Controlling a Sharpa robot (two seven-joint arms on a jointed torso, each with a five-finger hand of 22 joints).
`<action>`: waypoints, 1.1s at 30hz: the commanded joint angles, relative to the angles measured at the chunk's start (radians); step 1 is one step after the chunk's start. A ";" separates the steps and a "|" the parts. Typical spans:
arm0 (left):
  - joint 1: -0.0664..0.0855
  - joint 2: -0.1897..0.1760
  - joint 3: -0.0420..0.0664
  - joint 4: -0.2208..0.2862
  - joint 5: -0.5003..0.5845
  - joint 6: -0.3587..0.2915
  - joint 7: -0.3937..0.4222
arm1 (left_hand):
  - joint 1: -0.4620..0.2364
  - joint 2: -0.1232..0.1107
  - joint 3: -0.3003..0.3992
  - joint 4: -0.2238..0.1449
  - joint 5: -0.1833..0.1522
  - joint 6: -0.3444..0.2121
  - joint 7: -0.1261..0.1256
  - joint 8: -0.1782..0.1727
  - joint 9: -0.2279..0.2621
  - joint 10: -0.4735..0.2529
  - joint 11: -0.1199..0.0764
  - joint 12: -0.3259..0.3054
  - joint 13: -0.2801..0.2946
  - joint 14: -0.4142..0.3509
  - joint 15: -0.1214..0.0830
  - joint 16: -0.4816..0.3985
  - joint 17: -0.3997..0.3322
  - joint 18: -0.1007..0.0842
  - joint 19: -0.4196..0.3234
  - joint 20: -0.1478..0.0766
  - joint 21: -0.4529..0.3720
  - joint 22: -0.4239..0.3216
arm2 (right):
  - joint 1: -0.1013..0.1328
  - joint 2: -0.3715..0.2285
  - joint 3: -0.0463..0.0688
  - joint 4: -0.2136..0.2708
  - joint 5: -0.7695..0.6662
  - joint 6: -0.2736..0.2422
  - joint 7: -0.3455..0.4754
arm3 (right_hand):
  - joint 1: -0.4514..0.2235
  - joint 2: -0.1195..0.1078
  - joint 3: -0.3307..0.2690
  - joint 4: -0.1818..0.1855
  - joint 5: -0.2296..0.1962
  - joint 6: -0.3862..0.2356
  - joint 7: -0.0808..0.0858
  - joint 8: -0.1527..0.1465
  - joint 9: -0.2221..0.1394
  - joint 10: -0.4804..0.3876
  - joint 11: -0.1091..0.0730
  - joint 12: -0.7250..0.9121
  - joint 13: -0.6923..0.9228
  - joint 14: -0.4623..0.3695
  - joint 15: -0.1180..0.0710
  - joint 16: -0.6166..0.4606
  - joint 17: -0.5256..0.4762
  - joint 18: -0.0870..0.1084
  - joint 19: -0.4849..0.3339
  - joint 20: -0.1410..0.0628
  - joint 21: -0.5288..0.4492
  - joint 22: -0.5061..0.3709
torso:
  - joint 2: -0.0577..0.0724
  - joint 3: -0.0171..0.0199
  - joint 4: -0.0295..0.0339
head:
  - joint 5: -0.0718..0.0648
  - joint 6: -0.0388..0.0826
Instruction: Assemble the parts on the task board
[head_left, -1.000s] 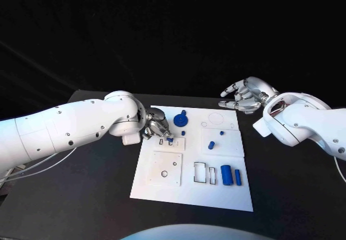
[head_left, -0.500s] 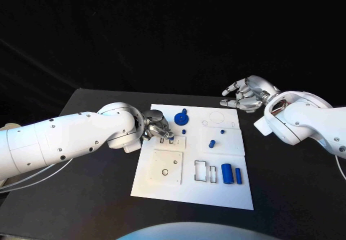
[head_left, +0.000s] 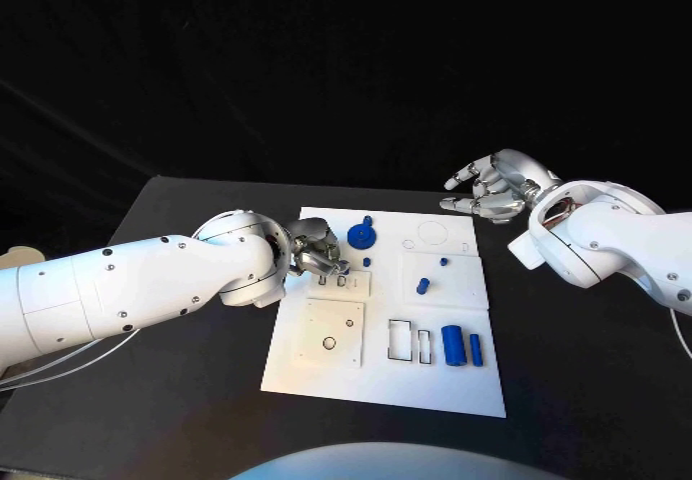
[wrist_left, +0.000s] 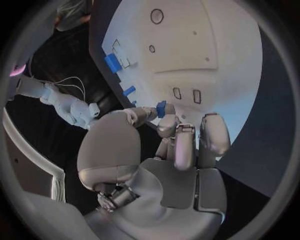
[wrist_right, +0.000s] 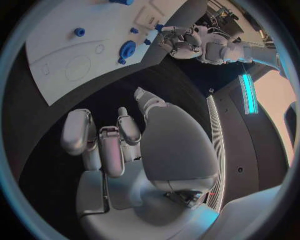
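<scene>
Two hazards stand out, as I judge it, and both sit at the left hand (head_left: 315, 256), in the left-centre of the head view, which pinches a small blue part (wrist_left: 161, 108) between thumb and fingertip just above the pair of little rectangular slots (head_left: 333, 283) near the board's left edge; the piece could tilt and jam on a slot rim if it comes down skewed, and the smooth metal fingers could let so small a hard piece slip and drop onto the board.

Going from largest down: the black table (head_left: 173, 330) is matte and flat; the task board (head_left: 433, 395) is a white rigid rectangular plate in the middle of the frame, with raised square panels and shallow cut-outs; the right hand (head_left: 490, 190), upper right, hangs over the table just beyond the board's far right corner, fingers spread and loosely curved, holding nothing, so a careless sweep there could knock the far parts; the blue gear-like disc (head_left: 361, 237) near the board's top is round and ridged; the blue cylinder (head_left: 453, 346) and slimmer blue bar (head_left: 476, 349) lie side by side at lower right, glossy plastic by the look; the short blue peg (head_left: 423, 288) lies mid-board, and being round it may roll if nudged.
</scene>
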 joint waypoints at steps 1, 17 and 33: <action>-0.001 0.005 0.000 -0.006 -0.033 0.017 -0.007 | 0.003 0.002 0.206 -0.199 0.009 0.019 -0.015 0.005 0.001 0.008 0.002 0.001 -0.001 0.071 -0.005 0.003 0.141 -0.012 0.009 0.000 0.006 0.002 | -0.001 0.000 0.000 -0.001 -0.008 -0.004 0.004 | -0.005 -0.002 0.007 0.001 0.000 -0.004 -0.001 0.003 -0.001 -0.005 -0.003 0.000 -0.001 0.065 -0.008 -0.004 0.111 0.011 -0.004 0.000 -0.004 -0.001 | 0.001 0.0002 0.0011 | -0.001 -0.003; -0.001 0.023 -0.001 -0.037 -0.021 0.078 -0.033 | 0.002 0.001 0.206 -0.199 0.014 0.021 -0.016 0.005 0.001 0.010 0.001 0.004 0.003 0.071 -0.006 0.003 0.141 -0.012 0.009 0.000 0.007 0.004 | -0.003 0.000 0.000 0.000 -0.007 -0.003 0.002 | -0.006 -0.002 0.008 0.002 0.000 -0.004 -0.001 0.005 -0.001 -0.005 -0.003 0.000 -0.001 0.065 -0.008 -0.004 0.111 0.011 -0.004 0.000 -0.003 -0.001 | 0.001 -0.0008 0.0004 | -0.004 -0.012; -0.002 0.028 -0.002 -0.045 -0.017 0.091 -0.042 | 0.002 0.000 0.206 -0.200 0.018 0.022 -0.016 0.006 0.002 0.012 0.001 0.005 0.004 0.071 -0.006 0.003 0.141 -0.013 0.011 0.000 0.008 0.007 | -0.004 -0.001 0.000 0.001 -0.008 -0.002 -0.004 | -0.007 -0.002 0.009 0.002 0.000 -0.003 -0.001 0.007 -0.001 -0.005 -0.003 0.000 -0.001 0.065 -0.009 -0.004 0.110 0.012 -0.004 0.000 -0.005 -0.001 | 0.000 -0.0010 0.0004 | -0.005 -0.016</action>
